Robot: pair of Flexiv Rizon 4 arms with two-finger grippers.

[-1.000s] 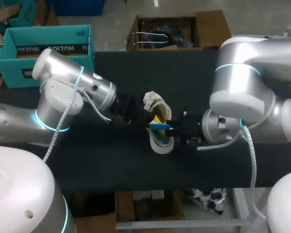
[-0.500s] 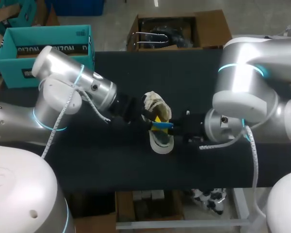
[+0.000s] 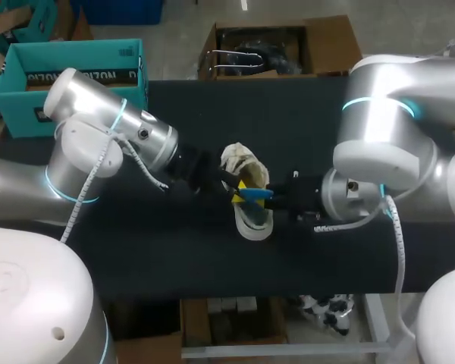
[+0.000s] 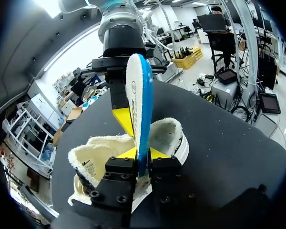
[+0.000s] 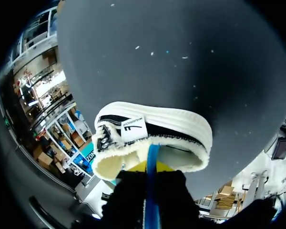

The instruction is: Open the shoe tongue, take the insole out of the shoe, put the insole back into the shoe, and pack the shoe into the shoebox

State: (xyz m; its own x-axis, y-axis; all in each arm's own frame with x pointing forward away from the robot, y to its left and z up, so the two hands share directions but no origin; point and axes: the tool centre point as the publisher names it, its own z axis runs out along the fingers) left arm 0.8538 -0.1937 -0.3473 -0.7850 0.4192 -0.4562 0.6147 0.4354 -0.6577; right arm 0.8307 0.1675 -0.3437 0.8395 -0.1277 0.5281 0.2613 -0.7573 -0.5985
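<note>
A white fleece-lined shoe (image 3: pixel 244 161) with a black stripe stands on its sole mid-table, its opening towards the grippers. Above it a blue-edged insole (image 3: pixel 252 194) hangs between both arms. My left gripper (image 3: pixel 233 189) comes in from the left. In the left wrist view the insole (image 4: pixel 139 95) stands on edge between that gripper's (image 4: pixel 142 155) yellow tips, which touch it on both sides. The right gripper (image 4: pixel 122 117) pinches the insole's far end. In the right wrist view the insole (image 5: pixel 152 155) runs out from the right gripper (image 5: pixel 151 168) towards the shoe (image 5: pixel 152 126).
An open teal box (image 3: pixel 68 68) stands at the table's back left corner. The black tabletop (image 3: pixel 288 114) stretches behind and to the right of the shoe. Both arms crowd the middle strip.
The right arm has shifted slightly to the right and the insole with it. The left arm has drawn back a little to the left. The shoe has barely moved.
</note>
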